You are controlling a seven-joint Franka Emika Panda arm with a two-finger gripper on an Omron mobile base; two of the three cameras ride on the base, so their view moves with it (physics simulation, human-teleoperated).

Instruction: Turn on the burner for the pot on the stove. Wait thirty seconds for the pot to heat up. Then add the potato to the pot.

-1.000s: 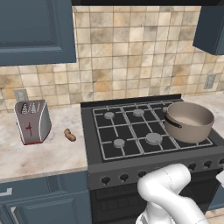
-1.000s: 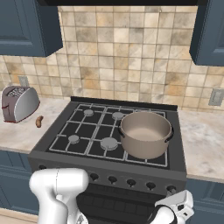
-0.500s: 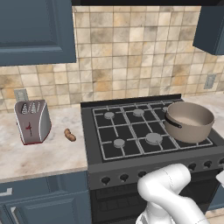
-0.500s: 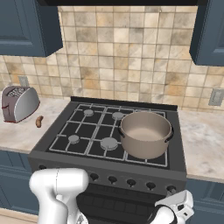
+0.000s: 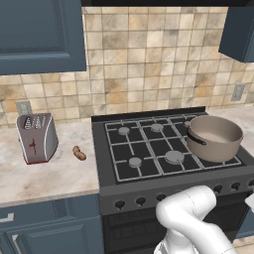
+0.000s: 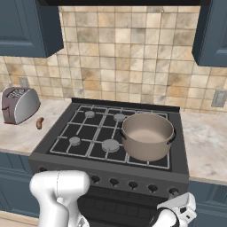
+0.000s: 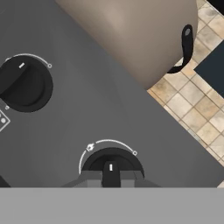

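Potato point(image 5: 79, 153) lies on the surface point(image 5: 44, 173) beside the toaster point(image 5: 36, 137): small, firm, best pinched across its middle. Right base view: pot point(image 6: 147, 135) sits on the stove point(image 6: 111, 146). Hand view: tool point(image 7: 111, 177) closed at a knob point(image 7: 111, 166).

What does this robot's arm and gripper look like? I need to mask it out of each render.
The arm is glossy white with smooth, rounded, tube-like links, seen again in the right base view. A white wrist segment has dark detailing. The gripper ends in small dark grey, blocky fingertips. No cables are visible.
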